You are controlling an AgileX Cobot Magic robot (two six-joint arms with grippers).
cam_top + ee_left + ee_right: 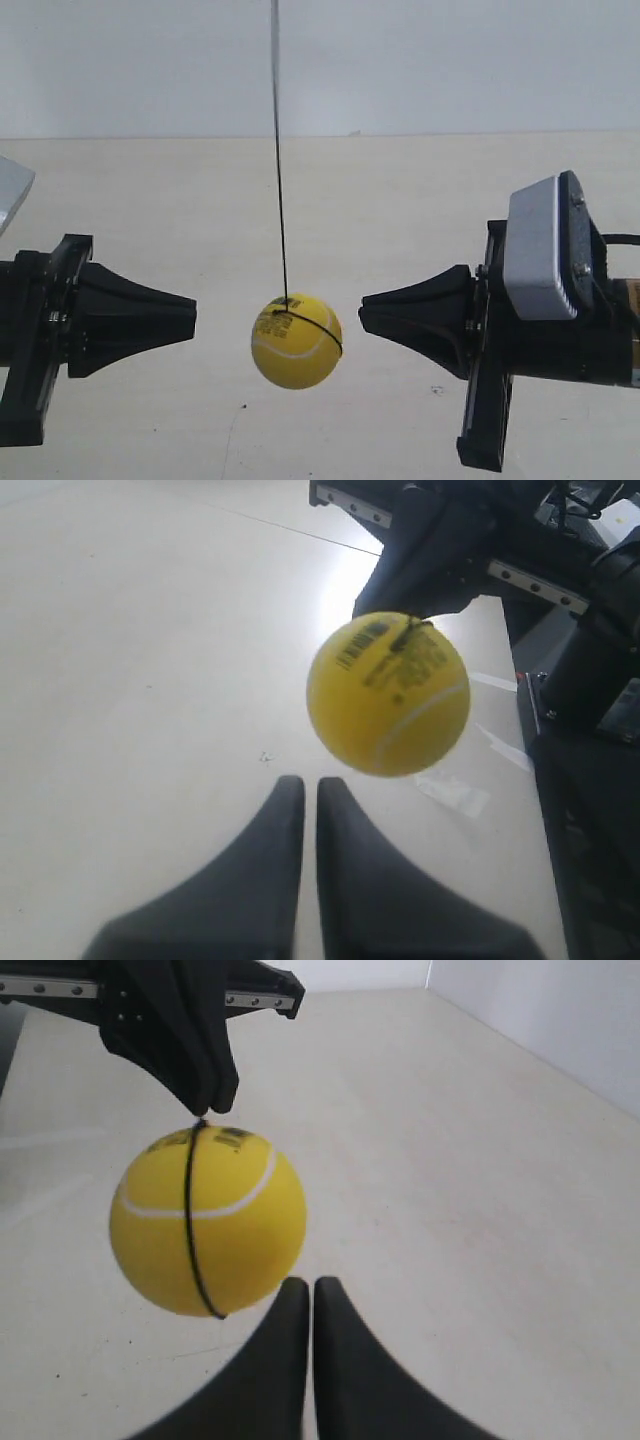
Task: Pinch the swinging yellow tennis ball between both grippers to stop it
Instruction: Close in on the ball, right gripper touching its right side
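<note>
Yellow tennis ball (296, 341) hangs on a thin black string (280, 180) over a pale cream counter (420, 210). A plain white wall (450, 60) rises behind the counter. The ball sits between two black wedges, a little lower than their tips and touching neither. The pincer at the exterior view's left (190, 318) has its fingers pressed together, and a clear gap separates it from the ball. The pincer at the exterior view's right (365, 308) is likewise closed on nothing, and the ball is much nearer to its tip. A grey-white camera box (540, 250) rides above that arm.

In the left wrist view, the left pincer (310, 785) shows two dark fingers with only a hairline slit between them, holding nothing. The ball (388, 694) floats just ahead of the tips and off to one side, its black printed text facing the camera. Beyond the ball is the right pincer (400, 590), with its cross-plate (520, 575) behind it. The counter (150, 680) is bare and bright, with a patch of glare near the far arm.

In the right wrist view, the right pincer (303, 1285) is closed in the same way, empty, with its fingers almost meeting. The ball (207, 1222) hangs just in front of the tips and to one side, showing its white seam (240, 1200) and a thin black band (190, 1230). The left pincer (215, 1090) points at it from the far side. The counter (450, 1210) runs back to a white wall (560, 1010).
</note>
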